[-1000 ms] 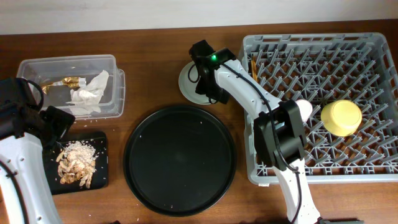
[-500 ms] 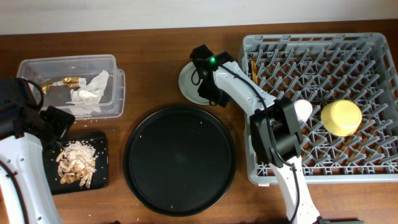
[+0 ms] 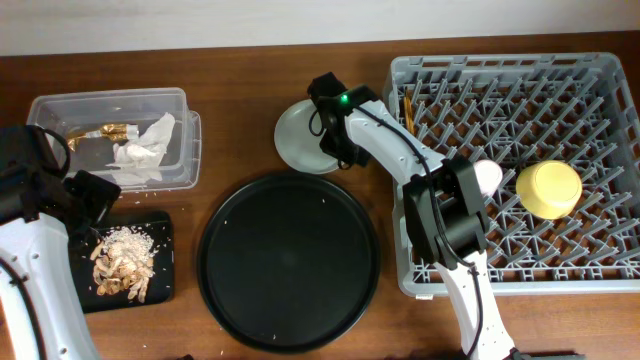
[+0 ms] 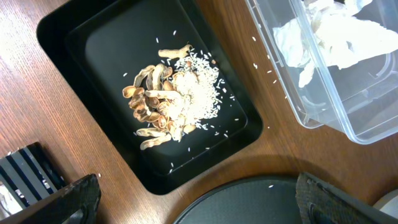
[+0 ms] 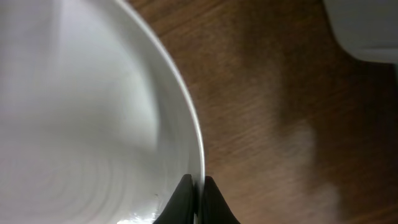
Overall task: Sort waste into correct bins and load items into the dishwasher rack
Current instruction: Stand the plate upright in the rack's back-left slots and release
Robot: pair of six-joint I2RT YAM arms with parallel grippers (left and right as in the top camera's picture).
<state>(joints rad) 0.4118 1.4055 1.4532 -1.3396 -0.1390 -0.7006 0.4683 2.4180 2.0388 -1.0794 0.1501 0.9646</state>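
Observation:
The pale plate lies on the wood left of the dishwasher rack. My right gripper is shut on its right rim; in the right wrist view the black fingertips pinch the plate edge. The rack holds a yellow bowl, a pink cup and chopsticks. My left gripper hovers open and empty by the shallow black tray of food scraps. The clear box contains the napkin and wrapper.
A large round black tray fills the middle of the table, its rim showing between the left fingers. Loose rice grains dot the wood near the clear box. The right arm reaches from the rack's left side.
The right jaws have closed on the plate's rim, and the plate has slid a little to the left. The left arm has not moved.

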